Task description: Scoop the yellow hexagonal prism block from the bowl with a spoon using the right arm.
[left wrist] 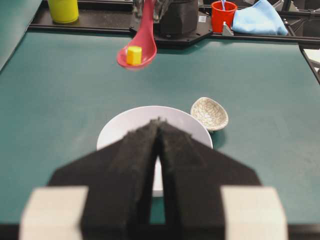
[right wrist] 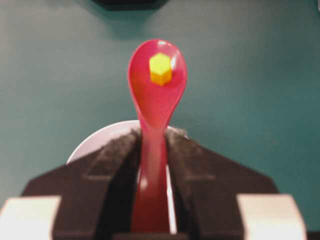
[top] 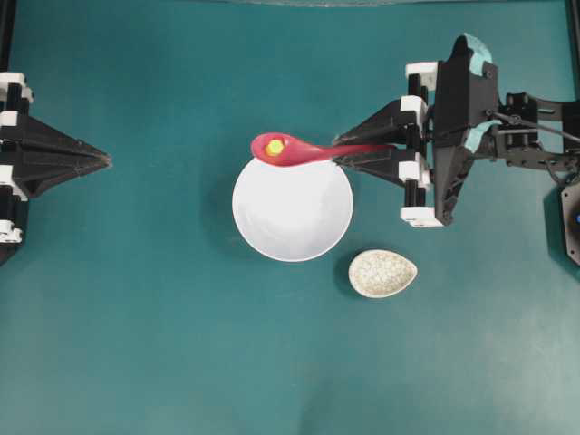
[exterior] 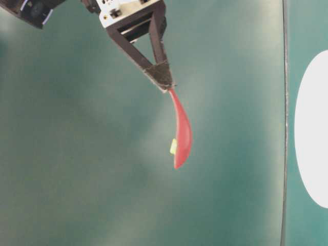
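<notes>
Yellow hexagonal prism block (right wrist: pixel 160 68) sits in the spoon (right wrist: pixel 156 95) clamped by the right end effector (top: pixel 339 150); left end effector (left wrist: pixel 159 125) clenched.

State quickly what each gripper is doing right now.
Left gripper: shut, holding nothing.
Right gripper: fingers shut on the spoon, block in its scoop.

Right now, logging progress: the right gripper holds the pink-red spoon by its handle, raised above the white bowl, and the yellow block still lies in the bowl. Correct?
Not quite. The yellow block is not in the bowl; it sits in the scoop of the spoon, as the right wrist view shows. The right gripper does hold the spoon by its handle, raised above the bowl.
</notes>
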